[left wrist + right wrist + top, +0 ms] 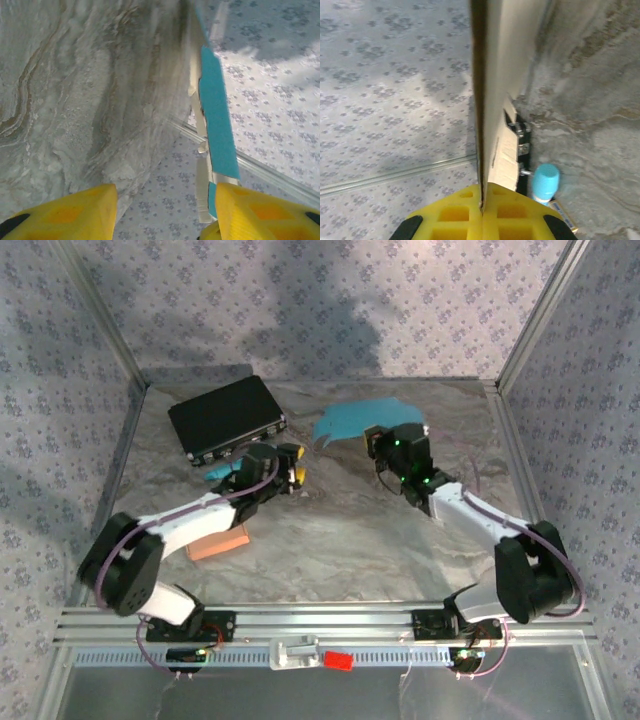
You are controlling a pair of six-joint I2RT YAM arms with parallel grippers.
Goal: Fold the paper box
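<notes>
- Across the marbled desk: no finished box anywhere, so judged to be early in the task.
- At the far left, a black case, shut and lying flat, well apart from the work.
- Right of centre toward the back, the paper box: a sheet, blue on one face and pale on the other, raised off the desk and standing on edge between the two arms. Looks flat, with no walls raised and no tabs tucked as far as can be told. Creasing, raising the sides and locking the tabs probably all left to do.
- Beside the left arm, a salmon block, held by neither arm.
- At the sheet's near edge, the right gripper: pinched tight on the paper box, card running straight up from between its yellow jaws.
- Opposite, the left gripper: jaws roughly half apart, gripping nothing, blue edge of the sheet just beside one jaw, contact hard to tell.
- By the case latches, a small blue-capped item, too small to identify.
</notes>
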